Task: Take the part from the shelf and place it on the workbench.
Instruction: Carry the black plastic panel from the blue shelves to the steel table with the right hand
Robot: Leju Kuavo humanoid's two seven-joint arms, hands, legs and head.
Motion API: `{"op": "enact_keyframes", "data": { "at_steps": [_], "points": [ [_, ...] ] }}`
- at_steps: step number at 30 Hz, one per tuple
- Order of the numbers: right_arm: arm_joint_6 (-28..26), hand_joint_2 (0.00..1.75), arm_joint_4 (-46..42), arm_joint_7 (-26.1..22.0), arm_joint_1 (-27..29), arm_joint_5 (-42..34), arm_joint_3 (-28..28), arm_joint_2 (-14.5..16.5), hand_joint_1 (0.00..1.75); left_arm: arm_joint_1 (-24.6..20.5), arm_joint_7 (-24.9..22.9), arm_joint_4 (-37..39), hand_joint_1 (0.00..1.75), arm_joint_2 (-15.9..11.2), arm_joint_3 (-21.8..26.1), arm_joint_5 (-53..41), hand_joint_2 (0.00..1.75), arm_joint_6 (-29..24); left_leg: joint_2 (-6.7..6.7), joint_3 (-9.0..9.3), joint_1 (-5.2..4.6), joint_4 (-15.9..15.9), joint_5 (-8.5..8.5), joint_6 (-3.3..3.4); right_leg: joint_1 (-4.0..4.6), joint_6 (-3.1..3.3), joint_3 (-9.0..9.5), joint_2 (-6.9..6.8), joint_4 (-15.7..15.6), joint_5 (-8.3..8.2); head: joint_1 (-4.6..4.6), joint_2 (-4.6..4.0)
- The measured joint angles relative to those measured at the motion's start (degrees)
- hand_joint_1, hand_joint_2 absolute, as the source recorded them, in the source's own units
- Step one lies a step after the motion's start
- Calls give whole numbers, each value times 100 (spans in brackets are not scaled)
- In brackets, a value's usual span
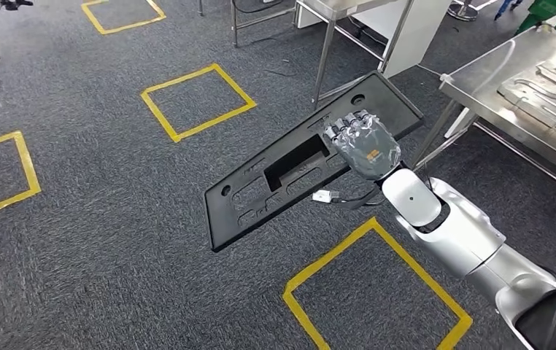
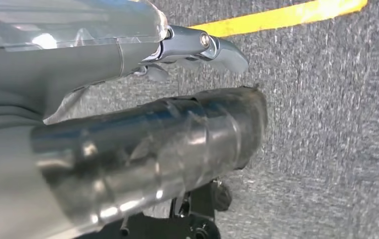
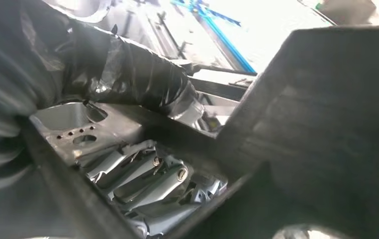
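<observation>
Centre of the head view: right robot hand [image 1: 363,146] clamped on the black part [image 1: 290,171], fingers curled into an opening near its lower long edge, part held tilted in the air above the grey carpet [image 1: 100,219], apart from the floor. Steel tabletop [image 1: 479,73] sits at upper right of the frame, well apart from the part. Yellow tape squares [image 1: 198,100] mark the carpet. Left wrist view: left robot hand [image 2: 177,84] over carpet, holding nothing, fingers seem apart. Right wrist view: fingers [image 3: 147,174] curled into the part's opening.
</observation>
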State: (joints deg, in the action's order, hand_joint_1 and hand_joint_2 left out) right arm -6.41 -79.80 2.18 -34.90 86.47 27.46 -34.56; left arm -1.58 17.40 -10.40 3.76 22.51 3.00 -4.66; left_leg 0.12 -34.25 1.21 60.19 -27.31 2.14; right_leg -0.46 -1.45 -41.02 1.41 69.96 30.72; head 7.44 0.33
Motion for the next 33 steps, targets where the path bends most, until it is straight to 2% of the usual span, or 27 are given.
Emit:
{"op": "enact_keyframes", "data": {
  "at_steps": [1,2,3,4,5,6,8,9,11,12,14,15,16,17,18,19,20,22,23,24,26,27,29,30,31,32,33],
  "points": [
    [2,175,-4,2,17,-5,-6,-2,175,8,-1,0,0,0,4,-1,0,3,74,5,-11,-1,-14,11,-8,-12,-188,-76,323,103,0,0],
    [3,175,-11,3,46,-11,-6,-8,175,10,-2,0,0,1,10,-4,0,7,147,13,-19,0,-32,19,-16,-15,-308,-107,507,120,0,0],
    [4,175,-24,4,79,-18,-6,-18,175,11,-2,0,0,1,18,-6,0,13,221,30,-27,0,-53,20,-20,-7,-320,-123,483,28,1,0],
    [4,175,-46,5,106,-23,-9,-36,175,9,-2,0,0,3,26,-9,0,18,293,59,-35,0,-78,17,-18,11,-214,-151,241,-159,1,0],
    [4,175,-71,5,122,-25,-14,-56,175,7,-3,0,0,5,34,-10,0,25,362,98,-43,-1,-107,11,-2,44,-23,-225,-155,-372,1,0],
    [3,175,-100,7,130,-26,-29,-77,175,6,-4,0,0,10,40,-10,0,33,429,140,-56,-12,-133,0,39,86,172,-366,-531,-516,1,0],
    [3,175,-164,20,123,-27,-69,-108,175,1,-7,0,0,19,51,-10,0,61,560,208,-80,-47,-170,-38,136,169,393,-576,-978,-612,4,0],
    [5,175,-196,29,119,-28,-90,-122,175,-3,-8,0,0,22,56,-10,0,79,628,233,-88,-70,-182,-63,172,197,409,-594,-1008,-586,6,0],
    [8,175,-267,45,127,-27,-121,-169,175,-22,-10,-2,0,28,67,-15,0,107,774,298,-100,-117,-218,-123,164,248,443,-429,-1070,-603,4,1],
    [8,175,-302,52,139,-29,-145,-198,175,-32,-15,-3,0,30,72,-23,0,112,719,321,-99,-91,-257,-152,141,271,493,-355,-1123,-614,4,1],
    [8,175,-360,78,157,-34,-209,-240,175,-45,-35,-7,0,32,78,-47,0,110,394,204,-84,253,-455,-194,84,319,593,-224,-1219,-635,3,2],
    [5,175,-378,98,169,-38,-234,-239,175,-43,-48,-7,0,33,80,-63,0,108,187,30,-67,614,-611,-203,77,339,614,-155,-1231,-630,4,1],
    [-1,175,-395,119,189,-47,-250,-235,175,-38,-62,-7,0,35,81,-77,0,104,77,-191,-59,999,-755,-210,74,356,618,-79,-1225,-622,3,1],
    [-14,175,-416,139,224,-65,-261,-229,175,-30,-71,-7,0,36,81,-91,0,103,34,-387,-56,1292,-821,-218,75,363,619,8,-1212,-608,3,1],
    [-38,175,-443,163,269,-92,-278,-223,175,-22,-77,-7,0,37,82,-103,0,102,13,-526,-56,1442,-788,-225,75,361,620,105,-1192,-592,2,1],
    [-82,175,-475,190,324,-137,-315,-223,175,-16,-78,-7,0,37,84,-110,0,100,0,-537,-55,1330,-617,-228,71,350,622,198,-1164,-571,2,1],
    [-148,175,-514,220,391,-190,-378,-221,175,-11,-74,-7,0,37,87,-114,0,97,-48,-450,-53,1020,-363,-225,64,331,623,288,-1125,-541,2,1],
    [-351,175,-601,275,564,-309,-561,-197,175,3,-63,-7,0,37,96,-120,0,85,-353,-200,-22,330,-9,-203,50,281,591,436,-1028,-476,3,1],
    [-483,175,-650,289,671,-380,-672,-161,175,7,-59,-7,0,38,100,-126,0,79,-488,-120,-12,127,49,-190,38,248,562,501,-994,-458,3,1],
    [-632,175,-698,286,794,-452,-786,-110,175,9,-57,-7,0,39,105,-138,0,73,-570,-83,-11,50,28,-170,23,211,534,566,-979,-450,4,1],
    [-977,175,-811,261,1085,-557,-1028,24,175,0,-57,-7,0,54,117,-177,0,67,-463,-35,-21,-12,25,-111,-4,133,514,706,-1006,-462,2,1],
    [-1137,175,-870,248,1243,-584,-1155,88,175,-4,-56,-8,0,62,125,-200,0,64,-387,4,-12,-61,33,-74,1,100,511,662,-997,-452,8,1],
    [-1381,175,-963,235,1488,-667,-1417,217,175,2,-44,-10,0,80,140,-232,0,63,-221,92,19,-164,48,-1,17,37,378,340,-723,-302,31,1],
    [-1475,175,-1001,233,1596,-737,-1548,296,175,11,-34,-11,0,75,149,-243,0,63,-140,125,15,-190,41,23,9,4,227,122,-430,-167,43,1],
    [-1562,175,-1036,231,1699,-804,-1669,380,175,20,-27,-11,0,76,161,-249,0,61,-58,149,11,-200,23,38,-12,-27,34,-8,-83,-27,48,1],
    [-1640,175,-1076,232,1817,-862,-1778,468,175,26,-24,-11,0,76,175,-258,0,58,25,169,7,-201,1,38,-38,-54,-138,-71,211,59,48,2],
    [-1714,175,-1126,226,1939,-911,-1879,550,175,28,-21,-11,0,76,190,-271,0,58,109,194,7,-199,-28,31,-63,-77,-235,-104,351,50,48,2]
  ]
}}
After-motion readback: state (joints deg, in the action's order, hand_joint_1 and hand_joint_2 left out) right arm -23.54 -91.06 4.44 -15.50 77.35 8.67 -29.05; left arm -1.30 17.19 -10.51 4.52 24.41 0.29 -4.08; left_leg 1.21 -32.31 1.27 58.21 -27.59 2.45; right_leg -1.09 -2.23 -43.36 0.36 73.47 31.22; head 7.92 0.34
